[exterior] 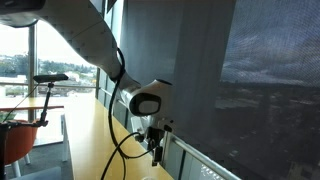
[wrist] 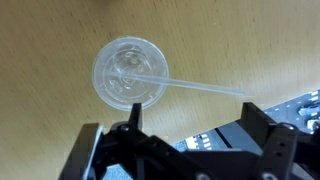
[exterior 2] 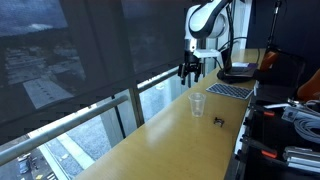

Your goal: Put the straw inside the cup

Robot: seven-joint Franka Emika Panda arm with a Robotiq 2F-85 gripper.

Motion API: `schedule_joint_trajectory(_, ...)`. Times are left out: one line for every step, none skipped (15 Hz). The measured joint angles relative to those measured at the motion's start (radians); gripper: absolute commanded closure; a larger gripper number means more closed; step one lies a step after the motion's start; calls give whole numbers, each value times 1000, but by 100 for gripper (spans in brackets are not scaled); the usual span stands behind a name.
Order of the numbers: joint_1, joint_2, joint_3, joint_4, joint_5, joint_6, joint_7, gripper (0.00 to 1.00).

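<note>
A long wooden counter (exterior 2: 165,125) runs beside tall windows (exterior 2: 70,60) with dark mesh shades, daylight beyond.

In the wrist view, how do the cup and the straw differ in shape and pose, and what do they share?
Shape: the cup shows as a wide round circle seen from above, while the straw is a thin, long rod. Pose: the cup stands upright on the wooden counter, while the straw crosses the cup's rim, one end within the cup's circle, the other reaching past it to the right. Both are clear and see-through.
</note>
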Motion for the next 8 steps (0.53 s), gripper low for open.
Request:
schedule_joint_trajectory(2, 1, 5, 0, 0, 0, 0, 0)
schedule_joint_trajectory(3, 2, 9, 0, 0, 0, 0, 0)
schedule_joint_trajectory(5, 3, 13, -1, 0, 0, 0, 0)
schedule_joint_trajectory(8, 4, 16, -2, 1, 0, 0, 0)
schedule_joint_trajectory(10, 6, 17, -5, 1, 0, 0, 0)
schedule_joint_trajectory(12, 9, 17, -6, 1, 0, 0, 0)
schedule_joint_trajectory(12, 11, 17, -7, 1, 0, 0, 0)
schedule_joint_trajectory(11, 13, 17, -7, 0, 0, 0, 0)
